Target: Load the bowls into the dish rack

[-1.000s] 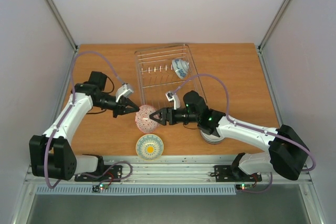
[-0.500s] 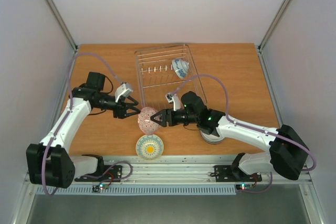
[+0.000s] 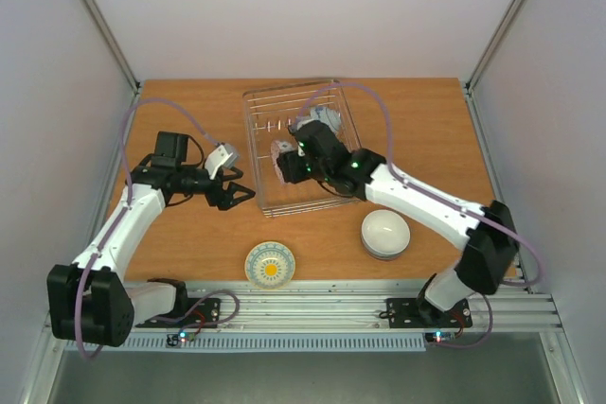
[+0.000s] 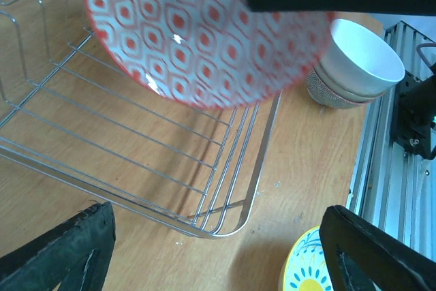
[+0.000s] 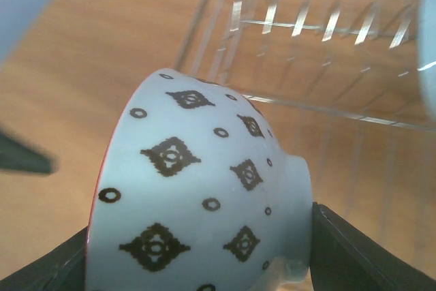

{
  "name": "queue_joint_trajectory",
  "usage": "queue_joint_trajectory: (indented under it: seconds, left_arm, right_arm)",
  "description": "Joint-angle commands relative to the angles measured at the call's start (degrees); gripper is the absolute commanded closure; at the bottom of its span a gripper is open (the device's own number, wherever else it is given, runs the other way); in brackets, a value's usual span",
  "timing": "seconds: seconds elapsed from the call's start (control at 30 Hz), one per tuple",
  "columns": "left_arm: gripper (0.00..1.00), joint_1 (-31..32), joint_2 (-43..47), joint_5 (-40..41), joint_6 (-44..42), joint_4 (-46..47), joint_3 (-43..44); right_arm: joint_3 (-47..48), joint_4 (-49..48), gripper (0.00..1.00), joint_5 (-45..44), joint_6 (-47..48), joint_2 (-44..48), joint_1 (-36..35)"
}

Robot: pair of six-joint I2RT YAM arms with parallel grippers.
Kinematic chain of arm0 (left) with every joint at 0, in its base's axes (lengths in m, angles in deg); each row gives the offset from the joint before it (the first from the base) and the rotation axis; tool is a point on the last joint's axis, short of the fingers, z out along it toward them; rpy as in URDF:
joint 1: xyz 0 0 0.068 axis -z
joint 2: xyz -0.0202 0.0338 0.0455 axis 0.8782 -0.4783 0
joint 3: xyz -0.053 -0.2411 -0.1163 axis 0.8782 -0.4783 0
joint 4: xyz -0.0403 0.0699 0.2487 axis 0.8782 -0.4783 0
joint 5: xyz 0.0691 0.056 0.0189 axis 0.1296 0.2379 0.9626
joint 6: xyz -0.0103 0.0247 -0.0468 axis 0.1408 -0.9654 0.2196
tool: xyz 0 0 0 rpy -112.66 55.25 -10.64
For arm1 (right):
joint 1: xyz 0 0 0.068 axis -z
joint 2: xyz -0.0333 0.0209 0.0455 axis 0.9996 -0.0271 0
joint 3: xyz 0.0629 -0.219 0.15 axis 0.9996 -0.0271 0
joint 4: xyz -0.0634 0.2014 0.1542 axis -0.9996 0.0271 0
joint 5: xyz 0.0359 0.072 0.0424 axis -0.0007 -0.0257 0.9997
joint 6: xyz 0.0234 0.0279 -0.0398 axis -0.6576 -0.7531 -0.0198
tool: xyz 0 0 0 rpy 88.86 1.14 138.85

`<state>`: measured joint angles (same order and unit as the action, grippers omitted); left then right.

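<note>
My right gripper [image 3: 290, 166] clamps the red-patterned bowl [image 4: 204, 32], tilted above the dish rack [image 3: 284, 109], over its near left part. My left gripper [image 3: 242, 195] stands spread and empty, left of the dish rack.

The right gripper [image 3: 290, 166] grips a bowl [image 3: 281, 154] over the dish rack [image 3: 265, 111]. At the rack's eight o'clock the left gripper [image 3: 240, 197] stands spread, empty.
</note>
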<state>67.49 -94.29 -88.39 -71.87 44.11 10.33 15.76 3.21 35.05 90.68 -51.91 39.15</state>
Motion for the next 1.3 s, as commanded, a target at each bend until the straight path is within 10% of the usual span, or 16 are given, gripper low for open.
queue_joint_trajectory:
  seconds: [0.0, 0.43, 1.27]
  left_arm:
    - [0.17, -0.26, 1.31, 1.52, 2.08, 4.10, -0.64]
    - [0.16, -0.26, 0.77, 0.70, 1.87, 4.99, -1.34]
    - [0.16, -0.26, 0.14, -0.96, 0.14, 3.88, -2.14]
  right_arm:
    - [10.53, 9.43, 0.99, -17.98, 9.30, -8.95, 0.43]
    - [25.71, 8.90, 0.99, -37.81, 24.07, -23.45, 0.34]
    - [38.27, -5.15, 0.99, -49.90, 43.03, -42.34, 0.78]
